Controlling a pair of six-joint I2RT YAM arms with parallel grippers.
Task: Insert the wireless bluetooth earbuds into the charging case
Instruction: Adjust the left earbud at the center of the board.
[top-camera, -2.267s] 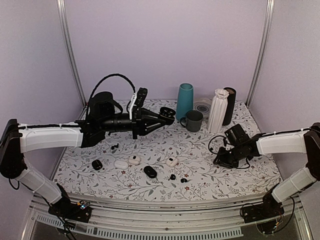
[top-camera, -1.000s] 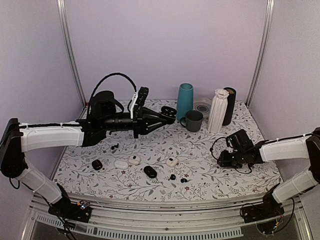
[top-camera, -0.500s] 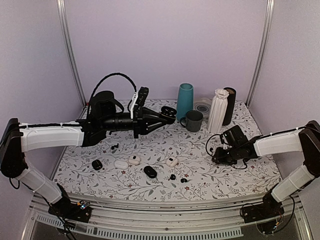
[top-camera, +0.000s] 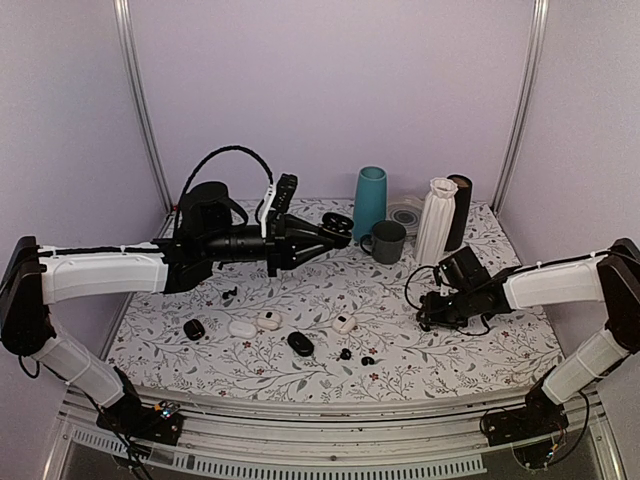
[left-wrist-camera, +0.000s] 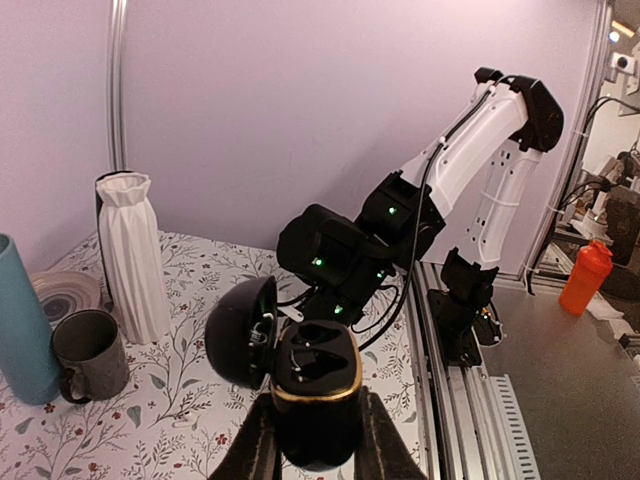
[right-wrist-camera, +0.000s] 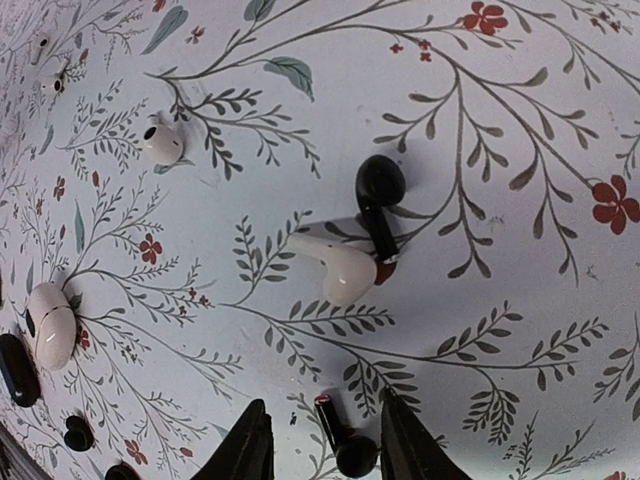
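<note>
Right gripper (right-wrist-camera: 325, 415) low over a black earbud (right-wrist-camera: 345, 448); left gripper (left-wrist-camera: 315, 440) holding up the open charging case (left-wrist-camera: 315, 375).
Closest in, the right fingers stand apart, and the black earbud appears to lie between them on the floral table (right-wrist-camera: 500, 300). It is close to one finger with a gap at the other, and no grip on it shows. Just beyond the fingertips a second black earbud (right-wrist-camera: 378, 190) lies across a white earbud (right-wrist-camera: 335, 268). The low, straddling pose looks chosen for a pinch across the stem. Farther off, the left fingers are clamped on the case's lower body, well above the table. Its lid (left-wrist-camera: 243, 330) is swung to one side and its mouth is turned toward the right arm, probably to receive a bud. Both wells are bare. Beyond the fingers, on the lid side, stands a grey mug (left-wrist-camera: 90, 355), its inside too dark to tell.
</note>
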